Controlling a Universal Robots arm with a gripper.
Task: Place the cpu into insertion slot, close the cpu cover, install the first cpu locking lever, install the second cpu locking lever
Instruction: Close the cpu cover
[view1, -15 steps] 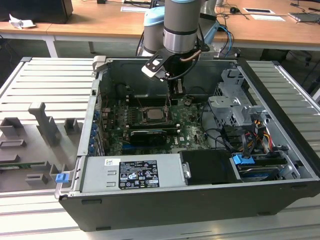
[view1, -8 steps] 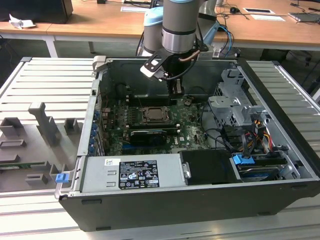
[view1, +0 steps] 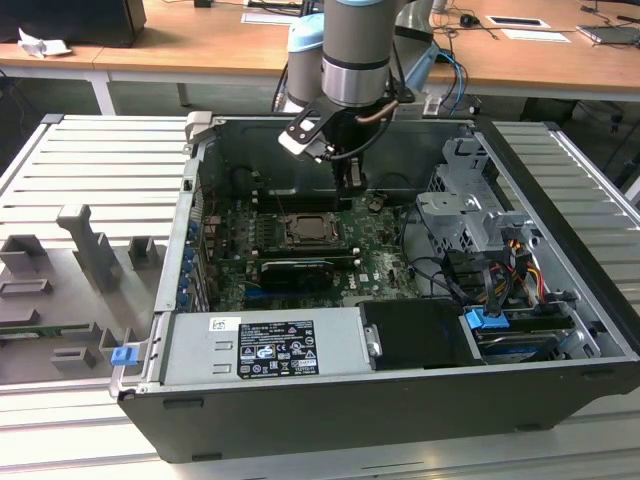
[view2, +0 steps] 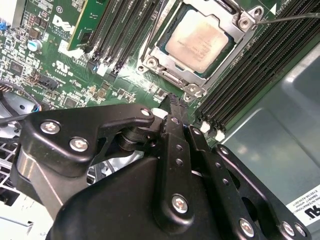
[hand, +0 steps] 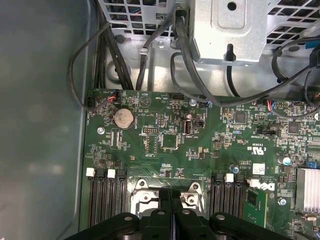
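Observation:
The cpu (view2: 200, 40), pale tan-silver, lies flat in the insertion slot (view1: 308, 230) on the green board. The cpu cover (view2: 227, 62), a silver frame, is down around the chip's edges. A thin metal lever rod (view2: 290, 17) sticks out past one corner of the socket. My gripper (view2: 172, 100) is shut with nothing between its fingers. It hovers just off one edge of the socket, apart from it. In the first wrist view the gripper (hand: 170, 196) hides the middle of the socket. In the exterior view the gripper (view1: 352, 183) hangs above the board, behind the socket and toward that view's right.
Black memory slots (view2: 260, 65) flank the socket on both sides. A long black card (view1: 290, 270) lies in front of the socket. The silver power supply (view1: 265, 345), drive cage (view1: 470, 215) and loose cables (hand: 180, 45) crowd the case. A coin battery (hand: 123, 118) sits on the board.

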